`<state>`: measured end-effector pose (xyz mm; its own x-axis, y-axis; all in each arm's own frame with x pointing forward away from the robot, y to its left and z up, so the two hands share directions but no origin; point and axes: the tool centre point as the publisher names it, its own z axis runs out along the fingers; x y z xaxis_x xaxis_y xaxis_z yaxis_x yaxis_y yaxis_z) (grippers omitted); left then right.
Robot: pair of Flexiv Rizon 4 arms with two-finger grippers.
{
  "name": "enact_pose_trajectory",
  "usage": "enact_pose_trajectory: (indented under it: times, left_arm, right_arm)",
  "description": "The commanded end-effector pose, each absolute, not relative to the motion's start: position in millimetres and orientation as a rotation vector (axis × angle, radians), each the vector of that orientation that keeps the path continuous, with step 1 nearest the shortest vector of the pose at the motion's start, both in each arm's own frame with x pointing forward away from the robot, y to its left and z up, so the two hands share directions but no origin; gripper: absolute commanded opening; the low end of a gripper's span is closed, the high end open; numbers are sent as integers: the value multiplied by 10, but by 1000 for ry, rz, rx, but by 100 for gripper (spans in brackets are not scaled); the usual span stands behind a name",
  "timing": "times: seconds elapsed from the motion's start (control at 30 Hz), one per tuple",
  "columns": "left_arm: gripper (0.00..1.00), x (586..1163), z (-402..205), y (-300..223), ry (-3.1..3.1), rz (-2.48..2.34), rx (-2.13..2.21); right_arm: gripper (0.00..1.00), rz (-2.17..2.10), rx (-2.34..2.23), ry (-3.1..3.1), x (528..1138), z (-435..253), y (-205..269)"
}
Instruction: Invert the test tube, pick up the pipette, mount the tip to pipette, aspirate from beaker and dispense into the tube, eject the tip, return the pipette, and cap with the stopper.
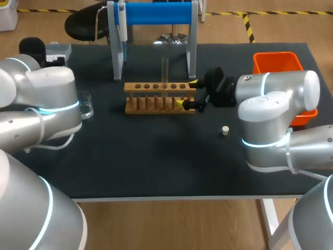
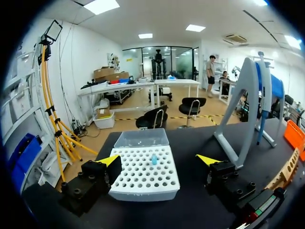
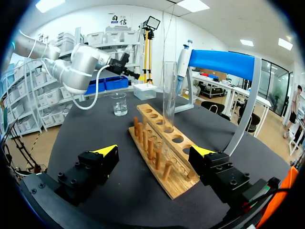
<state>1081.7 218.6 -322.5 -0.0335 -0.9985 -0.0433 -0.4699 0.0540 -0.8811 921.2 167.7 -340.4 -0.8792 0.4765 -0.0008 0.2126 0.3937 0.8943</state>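
You have your left gripper [image 2: 158, 160] spread wide facing the white tip box [image 2: 138, 181], the beaker [image 1: 86, 104] beside that arm, the test tube [image 1: 165, 69] upright in the wooden rack [image 1: 156, 87], your right gripper [image 1: 186, 94] spread wide about the rack's right end, and the stopper [image 1: 225, 130] lying apart on the mat further right

My left arm [image 1: 47, 99], silver-grey with a glowing blue ring at its joint, comes in from the left edge of the head view and fills the middle left. That bulk only partly hides my left gripper [image 2: 159, 161] there; the wrist view shows its black, yellow-tipped fingers spread wide. My right arm [image 1: 276, 104] enters from the right edge and points leftward. My right gripper [image 1: 187, 94] sits near the frame's centre, fingers wide apart, one tip above the other.
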Motion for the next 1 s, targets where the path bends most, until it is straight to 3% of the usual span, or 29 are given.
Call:
enact_pose_trajectory:
  times: [0.03, 0.67, 0.7, 0.73, 0.8, 0.83, 0.9, 1.0]
  left_arm:
    - [100, 10823, -3266, 2220, 1617, -955, -1482]
    - [100, 10972, -3374, 2090, 1731, -1007, -1469]
    - [97, 10984, -3382, 2086, 1729, -1005, -1471]
    - [87, 10994, -3389, 2083, 1729, -1005, -1472]
    - [83, 11013, -3402, 2075, 1727, -1004, -1475]
    - [64, 11020, -3408, 2071, 1726, -1005, -1476]
    - [52, 11037, -3420, 2069, 1723, -1005, -1480]
    - [58, 11059, -3436, 2064, 1721, -1008, -1481]
  right_arm:
    - [100, 1480, 607, 2398, 9210, -3402, 1671]
    - [100, 1480, 607, 2398, 9210, -3402, 1671]
    - [100, 1480, 607, 2398, 9210, -3402, 1671]
    - [100, 1480, 607, 2398, 9210, -3402, 1671]
    - [100, 1480, 607, 2398, 9210, -3402, 1671]
    - [100, 1480, 607, 2398, 9210, -3402, 1671]
    - [100, 1480, 607, 2398, 9210, -3402, 1671]
    - [100, 1480, 607, 2398, 9210, -3402, 1671]
